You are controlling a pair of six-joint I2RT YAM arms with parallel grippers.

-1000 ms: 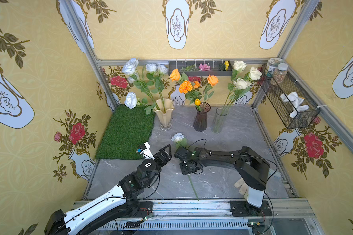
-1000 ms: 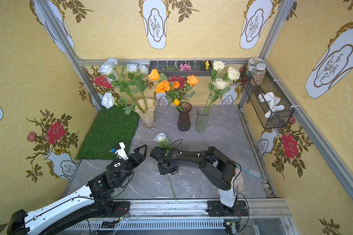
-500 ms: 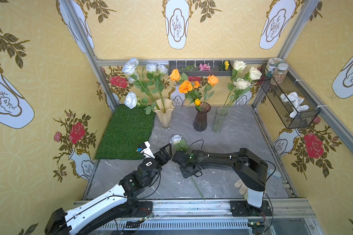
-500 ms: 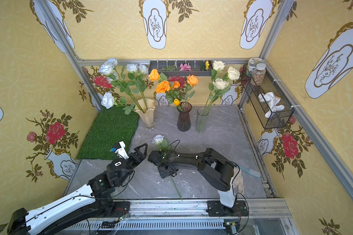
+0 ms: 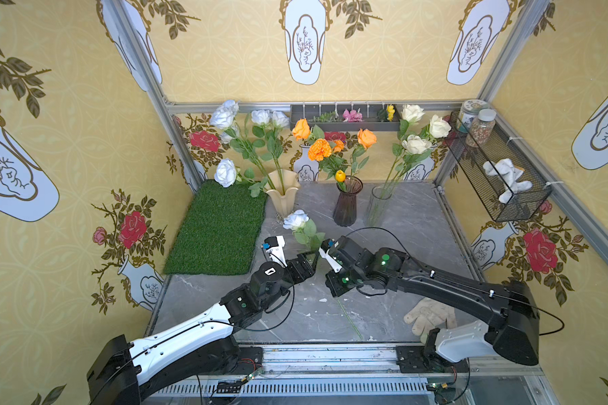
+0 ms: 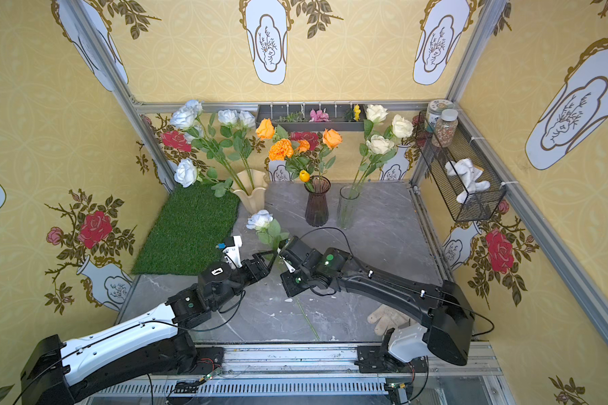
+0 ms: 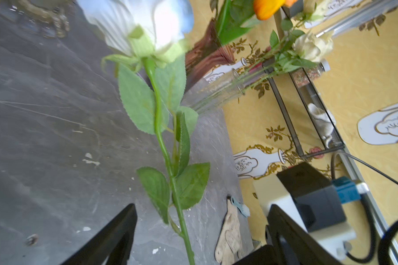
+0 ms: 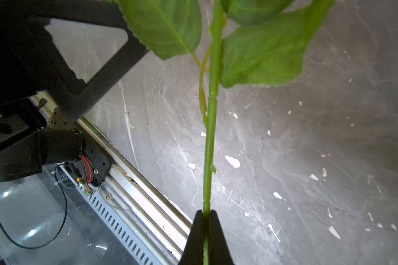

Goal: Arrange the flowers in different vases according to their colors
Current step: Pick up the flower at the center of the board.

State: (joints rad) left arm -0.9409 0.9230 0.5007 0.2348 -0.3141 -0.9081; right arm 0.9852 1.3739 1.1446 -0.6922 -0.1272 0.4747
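Since a second ago, the loose pale blue-white rose point(image 5: 295, 219) has shifted toward the back left, and its bloom now sits just in front of the cream-amber vase point(image 5: 282, 196) in both top views. The right gripper point(image 8: 206, 215) has gone from partly parted to pressed together on the stem point(image 8: 210, 137), and the left gripper point(image 7: 201, 206) has drawn in beside it. Right wrist view: both black fingertips pinch the green stem below the lowest leaves. Left wrist view: the left jaws stand spread, one finger on either side of the stem, neither seen touching it; the bloom is blurred at close range. The stem's tail slants out from under the right gripper toward the front edge of the grey table point(image 5: 401, 245); cannot tell whether its end rests on the slab. Back row, left to right: the cream-amber vase holds pale blue-white roses point(image 5: 260, 117); the dark purple vase point(image 5: 346, 207) holds orange flowers point(image 5: 319, 149) and a small yellow tulip point(image 5: 340, 175); the clear cylinder vase point(image 5: 378, 205) holds cream-white roses point(image 5: 415, 143). A green grass mat point(image 5: 222, 228) covers the table's left part. A pale glove point(image 5: 430, 315) lies near the right arm's base.
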